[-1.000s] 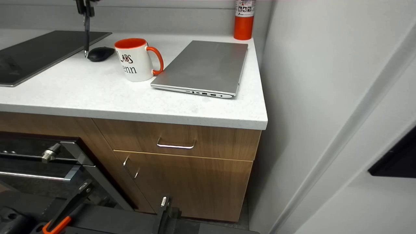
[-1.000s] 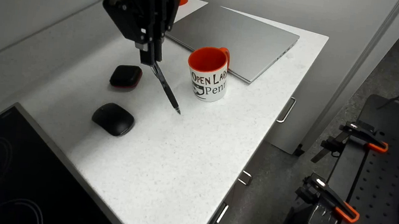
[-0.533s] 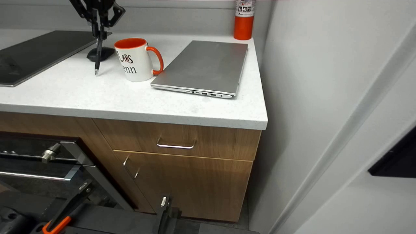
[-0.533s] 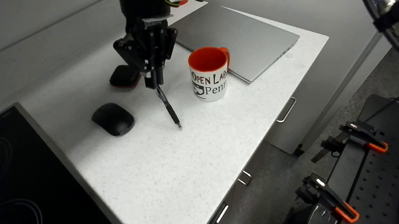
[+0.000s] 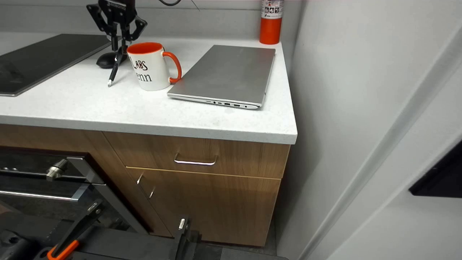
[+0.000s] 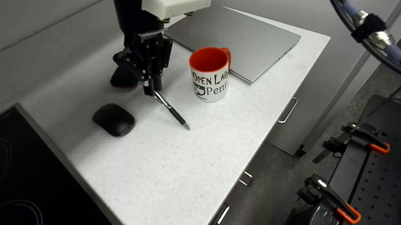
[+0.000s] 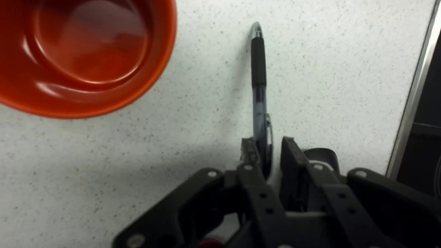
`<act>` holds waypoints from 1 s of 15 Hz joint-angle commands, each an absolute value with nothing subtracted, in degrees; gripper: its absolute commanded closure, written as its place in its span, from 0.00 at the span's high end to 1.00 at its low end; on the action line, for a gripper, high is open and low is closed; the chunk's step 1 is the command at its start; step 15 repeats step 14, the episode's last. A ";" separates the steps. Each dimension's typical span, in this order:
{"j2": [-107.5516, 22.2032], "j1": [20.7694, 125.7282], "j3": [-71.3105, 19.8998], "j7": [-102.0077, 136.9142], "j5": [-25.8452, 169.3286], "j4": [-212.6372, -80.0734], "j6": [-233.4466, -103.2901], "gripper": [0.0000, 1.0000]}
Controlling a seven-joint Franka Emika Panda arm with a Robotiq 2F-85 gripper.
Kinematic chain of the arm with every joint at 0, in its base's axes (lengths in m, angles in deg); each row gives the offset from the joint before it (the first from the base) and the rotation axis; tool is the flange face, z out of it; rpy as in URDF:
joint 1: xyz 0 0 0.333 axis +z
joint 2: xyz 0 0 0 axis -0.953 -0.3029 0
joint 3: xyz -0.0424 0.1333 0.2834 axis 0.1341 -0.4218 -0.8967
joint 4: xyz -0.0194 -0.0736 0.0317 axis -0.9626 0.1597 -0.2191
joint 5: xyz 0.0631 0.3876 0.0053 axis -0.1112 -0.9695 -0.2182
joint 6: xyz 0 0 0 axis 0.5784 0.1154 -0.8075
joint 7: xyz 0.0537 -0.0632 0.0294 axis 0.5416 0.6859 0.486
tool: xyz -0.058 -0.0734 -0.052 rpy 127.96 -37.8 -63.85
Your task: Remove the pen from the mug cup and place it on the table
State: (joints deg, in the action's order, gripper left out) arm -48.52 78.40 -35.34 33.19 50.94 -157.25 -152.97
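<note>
The pen (image 6: 177,115) is thin, with a dark grip and a clear barrel. Its tip is at the white table (image 6: 165,168), and it appears to lie there. My gripper (image 6: 153,87) is low over the pen's rear end. In the wrist view the gripper (image 7: 268,139) is open. The pen (image 7: 259,69) runs between its fingers, close to the left finger, with a gap to the right one. The pen's rear end is hidden by the fingers. The white mug cup (image 6: 208,85) with red inside stands upright beside the pen; its inside (image 7: 86,51) looks empty.
A black mouse (image 6: 113,119) and a small black case (image 6: 122,78) lie near the gripper. A grey laptop (image 6: 240,39) lies behind the mug, against its handle side. A black cooktop (image 6: 4,167) borders the counter. A red cylinder (image 5: 270,30) stands at the back.
My gripper has come down and forward with the pen, closer to the counter. The fingers have opened, and the pen now slants flatter. The mug has not moved.
</note>
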 commanded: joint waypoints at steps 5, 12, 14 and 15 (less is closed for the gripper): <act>-49.51 77.49 -36.43 33.53 54.47 -153.98 -151.88 0.88; -49.32 77.32 -36.55 33.56 54.05 -154.18 -152.89 1.00; -49.20 77.21 -36.59 33.69 54.04 -154.12 -152.88 1.00; -49.20 77.21 -36.59 33.69 54.04 -154.12 -152.88 1.00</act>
